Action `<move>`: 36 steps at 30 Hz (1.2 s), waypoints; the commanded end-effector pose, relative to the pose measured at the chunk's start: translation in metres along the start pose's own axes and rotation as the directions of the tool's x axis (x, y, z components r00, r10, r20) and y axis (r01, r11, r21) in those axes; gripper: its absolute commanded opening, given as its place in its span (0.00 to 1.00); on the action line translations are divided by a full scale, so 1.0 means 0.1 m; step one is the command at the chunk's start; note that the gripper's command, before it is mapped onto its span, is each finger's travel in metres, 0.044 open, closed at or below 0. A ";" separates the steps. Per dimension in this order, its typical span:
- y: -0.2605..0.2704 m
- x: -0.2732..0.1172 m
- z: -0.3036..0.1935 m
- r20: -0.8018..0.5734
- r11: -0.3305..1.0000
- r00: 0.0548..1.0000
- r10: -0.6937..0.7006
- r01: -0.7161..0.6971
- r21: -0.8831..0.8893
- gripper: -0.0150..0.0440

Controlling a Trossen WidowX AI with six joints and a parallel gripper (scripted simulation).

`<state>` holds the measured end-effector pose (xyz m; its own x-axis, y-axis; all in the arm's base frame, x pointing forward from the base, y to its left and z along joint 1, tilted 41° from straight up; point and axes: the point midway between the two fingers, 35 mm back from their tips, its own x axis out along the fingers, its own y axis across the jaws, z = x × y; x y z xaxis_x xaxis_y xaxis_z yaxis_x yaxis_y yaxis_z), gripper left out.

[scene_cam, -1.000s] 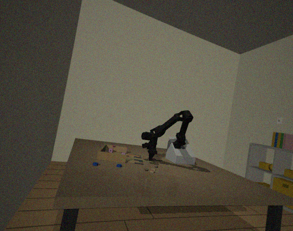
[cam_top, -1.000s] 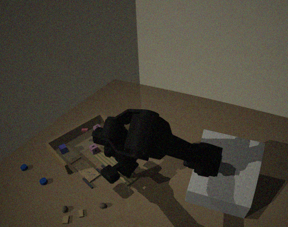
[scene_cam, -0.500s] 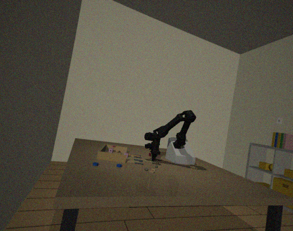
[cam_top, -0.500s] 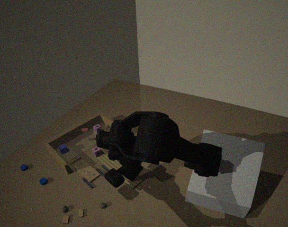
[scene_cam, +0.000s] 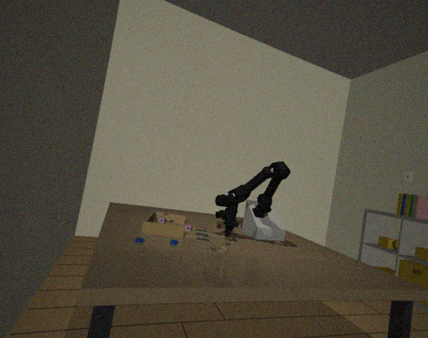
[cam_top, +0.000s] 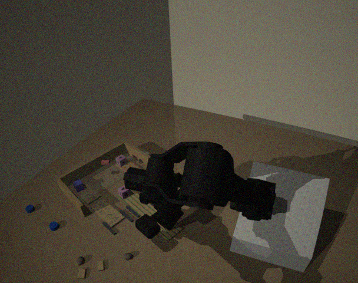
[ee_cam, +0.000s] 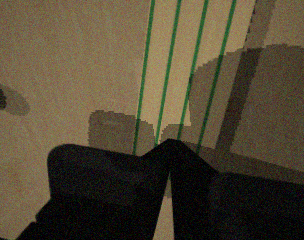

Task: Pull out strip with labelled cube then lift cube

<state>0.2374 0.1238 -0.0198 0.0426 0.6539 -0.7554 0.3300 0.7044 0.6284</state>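
Observation:
The green-lined strip [cam_top: 137, 203] [ee_cam: 189, 30] extends from the open side of the wooden box [cam_top: 70, 193] [scene_cam: 162, 229] to beneath my gripper [scene_cam: 227, 234] [ee_cam: 171, 142]. My gripper is shut and empty, its fingertips low over the strip's near end; contact is unclear. A pink cube [cam_top: 123, 192] [scene_cam: 188, 227] with a dark mark stands at the strip's far end, by the box's open side. Another marked pink cube [cam_top: 121, 160] [scene_cam: 162, 220] and a blue-purple cube [cam_top: 78, 185] are inside the box. A speckled strip [cam_top: 108, 213] lies beside the green-lined one. The arm hides part of the strips.
Dark blue rails [cam_top: 109, 227] lie beside the strips. A red block [cam_top: 105, 162] is in the box. Two blue discs [cam_top: 29, 208] [cam_top: 53, 226], two grey balls [cam_top: 80, 260] [cam_top: 128, 256] and two tan tiles [cam_top: 82, 273] [cam_top: 100, 265] lie outside. A pale block [cam_top: 308, 210] stands by the arm.

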 end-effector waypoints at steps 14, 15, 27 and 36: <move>-0.03 0.03 -0.32 -0.025 1.000 1.000 -0.008 0.008 0.004 0.25; -0.03 0.03 -0.33 -0.025 1.000 1.000 -0.008 0.008 0.004 0.25; -0.03 0.03 -0.33 -0.025 1.000 1.000 -0.008 0.008 0.004 0.25; -0.03 0.03 -0.33 -0.025 1.000 1.000 -0.008 0.008 0.004 0.25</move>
<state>0.2136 0.1306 -0.0158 0.0398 0.6548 -0.7548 0.3299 0.7044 0.6285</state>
